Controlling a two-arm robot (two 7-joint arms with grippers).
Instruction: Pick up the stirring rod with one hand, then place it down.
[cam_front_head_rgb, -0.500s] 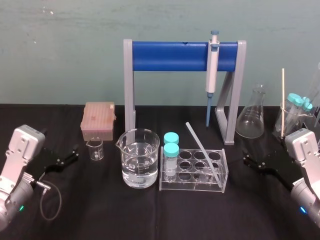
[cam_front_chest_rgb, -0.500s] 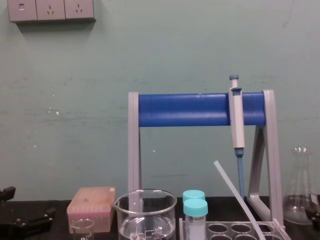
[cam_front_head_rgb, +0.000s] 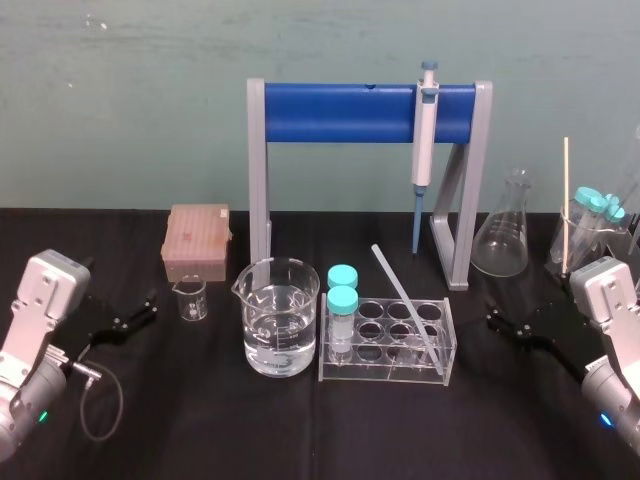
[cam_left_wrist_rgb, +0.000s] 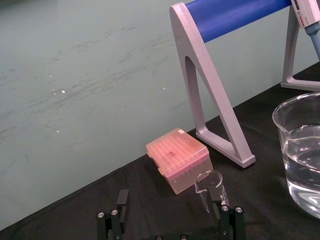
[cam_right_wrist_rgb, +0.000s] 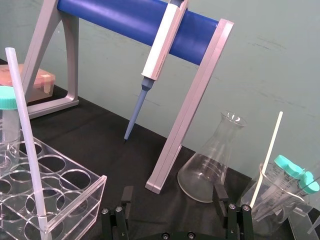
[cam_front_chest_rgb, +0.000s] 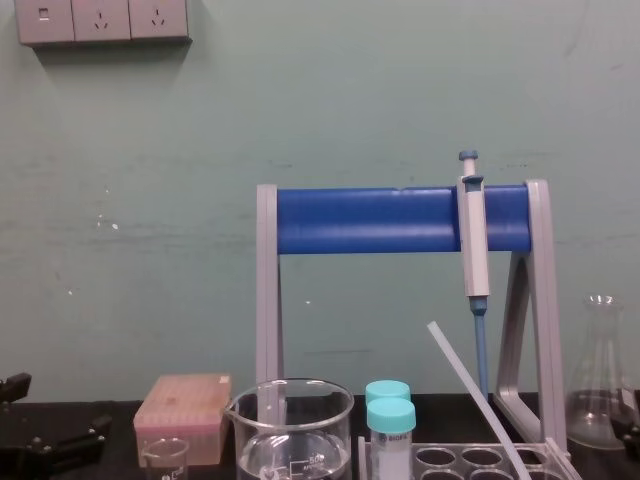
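Left gripper (cam_front_head_rgb: 140, 312): low over the black table (cam_front_head_rgb: 210, 425) at the near left, fingers spread wide, nothing between them. Right gripper (cam_front_head_rgb: 505, 322): low at the near right, likewise spread and empty, pointing in toward the middle, apart from the rack.

Between the two, nearest the front: large glass beaker (cam_front_head_rgb: 280, 322) part full of clear liquid, and just to its right a clear test-tube rack (cam_front_head_rgb: 383, 373). In the rack's left end, two tubes with teal caps (cam_front_head_rgb: 342, 298). In the rack's right end, the stirring rod (cam_front_head_rgb: 404, 299): lower tip down in a near-right hole, leaning up and back toward the left, upper end free above the rack, touched by neither gripper.

A little farther, left of the large beaker: small empty beaker (cam_front_head_rgb: 190, 299), just ahead of the left gripper. Behind that, a pink tip box (cam_front_head_rgb: 197, 240).

Farther right: conical flask (cam_front_head_rgb: 503, 240), then a beaker at the far right edge (cam_front_head_rgb: 592, 235) with teal-capped tubes and a pale stick (cam_front_head_rgb: 565, 200) upright in it.

At the back: grey stand with a blue crossbar (cam_front_head_rgb: 340, 111), pipette (cam_front_head_rgb: 426, 130) hung from its right end, tip down. Behind everything, a green wall.
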